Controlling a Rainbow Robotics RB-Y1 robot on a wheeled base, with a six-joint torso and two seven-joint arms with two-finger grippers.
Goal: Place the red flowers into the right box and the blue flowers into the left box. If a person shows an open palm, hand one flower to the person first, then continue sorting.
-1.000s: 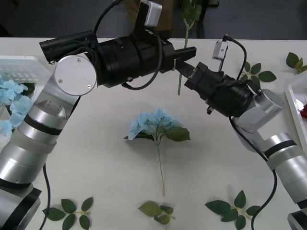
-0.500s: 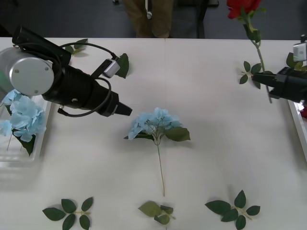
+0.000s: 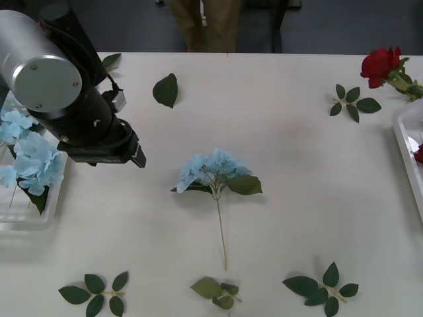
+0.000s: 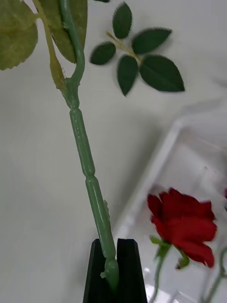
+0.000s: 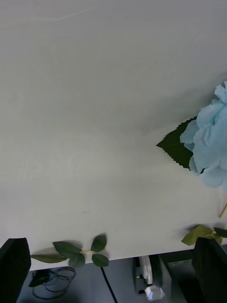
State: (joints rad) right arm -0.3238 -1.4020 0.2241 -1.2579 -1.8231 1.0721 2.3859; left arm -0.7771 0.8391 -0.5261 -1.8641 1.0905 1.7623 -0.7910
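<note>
Red flower's stem between right jaws

1 blue hydrangea flat mid-table, stem toward the robot; 2 more in left tray; red rose far right; another in right tray.

Loose green leaf sprigs: near edge left, centre, right; far right. Single dark leaf far centre-left. All flat on white table.
</note>
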